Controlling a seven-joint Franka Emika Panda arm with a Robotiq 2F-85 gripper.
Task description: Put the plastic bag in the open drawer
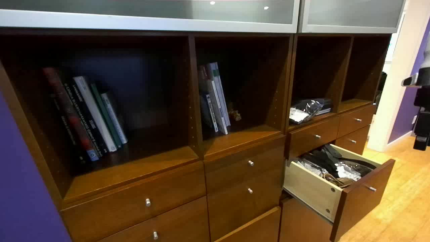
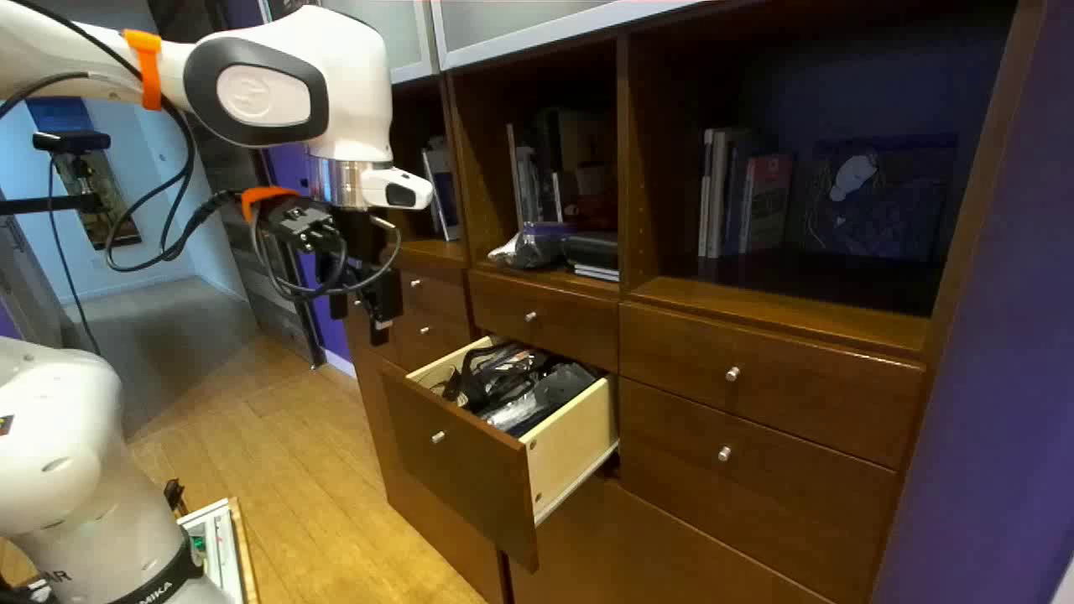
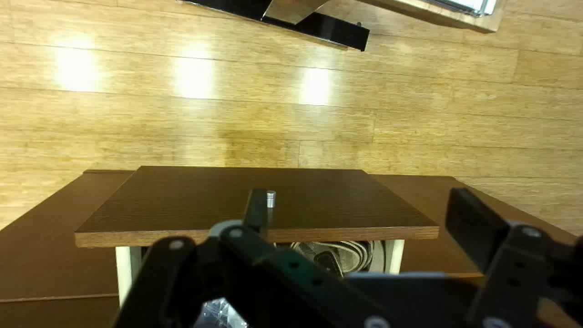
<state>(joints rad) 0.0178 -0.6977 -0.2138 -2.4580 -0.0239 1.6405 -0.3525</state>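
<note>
In an exterior view, the fingers [image 2: 386, 298] hang wide apart with nothing between them, then comes the open drawer [image 2: 463, 470], then the bag [image 2: 530, 247] on the shelf [image 2: 550, 278] above, likely light, soft and slippery, so best pinched at a loose fold.

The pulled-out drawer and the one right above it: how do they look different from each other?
The open drawer sticks out, while the upper drawer looks closed. The open drawer shows dark items and clear plastic inside; the upper drawer's contents are hidden. The open drawer bares a pale side wall, but the upper drawer shows only its front. Both have brown fronts with a small silver knob.
</note>
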